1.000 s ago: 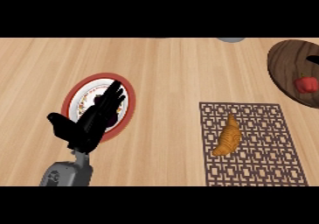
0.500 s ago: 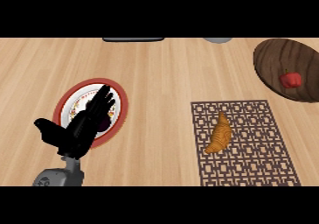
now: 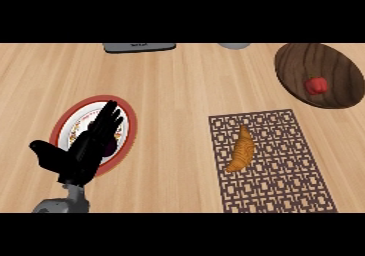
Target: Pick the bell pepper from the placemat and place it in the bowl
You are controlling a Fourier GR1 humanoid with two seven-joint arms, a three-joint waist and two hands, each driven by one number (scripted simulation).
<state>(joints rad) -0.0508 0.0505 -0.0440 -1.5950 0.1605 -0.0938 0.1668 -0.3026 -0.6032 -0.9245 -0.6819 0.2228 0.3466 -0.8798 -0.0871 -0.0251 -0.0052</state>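
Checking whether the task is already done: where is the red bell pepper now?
In the head view the bell pepper sits inside the dark wooden bowl at upper right, beyond the placemat.

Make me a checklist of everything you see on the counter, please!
Surface: wooden counter.
Job's things: red pepper lies in the dark wooden bowl; patterned placemat holds only an orange croissant.
Clutter: red-rimmed plate; grey objects at the far edge.
Hands: left hand open over the plate; right hand not in view.
Cables: nothing seen.
Surroundings: nothing seen.
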